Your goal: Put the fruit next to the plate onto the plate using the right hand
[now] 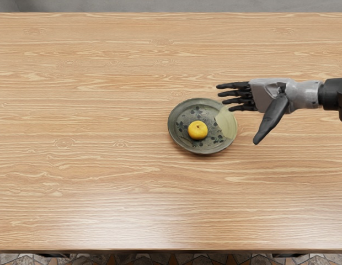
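The wooden surface [105, 165] carried a green plate [182, 113]. Just right of the plate hovered the right hand [245, 95], fingers spread and holding nothing. The orange fruit [197, 130] sat on the plate; the placing looked finished, only withdrawal remaining.

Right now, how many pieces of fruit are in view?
1. The orange fruit sits near the middle of the plate. The right robot hand is open and holds nothing, so no fruit is hidden in it.
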